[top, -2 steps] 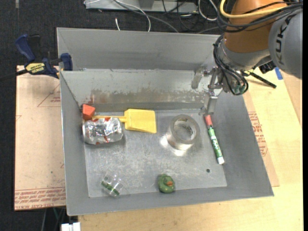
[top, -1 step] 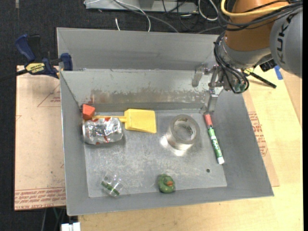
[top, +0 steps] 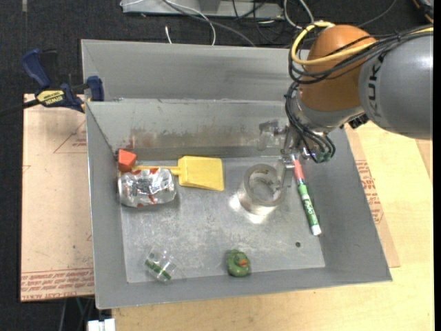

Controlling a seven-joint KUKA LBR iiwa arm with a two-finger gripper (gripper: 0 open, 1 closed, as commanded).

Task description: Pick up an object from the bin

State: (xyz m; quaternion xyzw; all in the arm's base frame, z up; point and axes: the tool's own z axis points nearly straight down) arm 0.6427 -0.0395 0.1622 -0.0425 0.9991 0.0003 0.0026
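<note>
hanging low over the right part of the bin (top: 207, 126), the gripper (top: 284, 163) is seen at the right rim of a roll of clear tape, which lies flat on the floor just right of the middle; whether the gripper is apart or together cannot be told, and nothing is seen to be clamped in it. a pink-and-green marker (top: 307, 202) lies just beside the roll on its right, slanting toward the near wall. a yellow scoop (top: 201, 172) is found to the roll's left, and a crushed silvery wrapper (top: 146, 187) and a small orange block (top: 126, 160) lie close together on the far left

the roll is judged to be stiff, thick-walled and smooth, so it may be shot out sideways if it is squeezed across its full width. a hold is better taken by pinching the wall at the rim, one side within and one without, with firm force. the marker, being stiff and slim, could be nudged or caught by mistake
</note>
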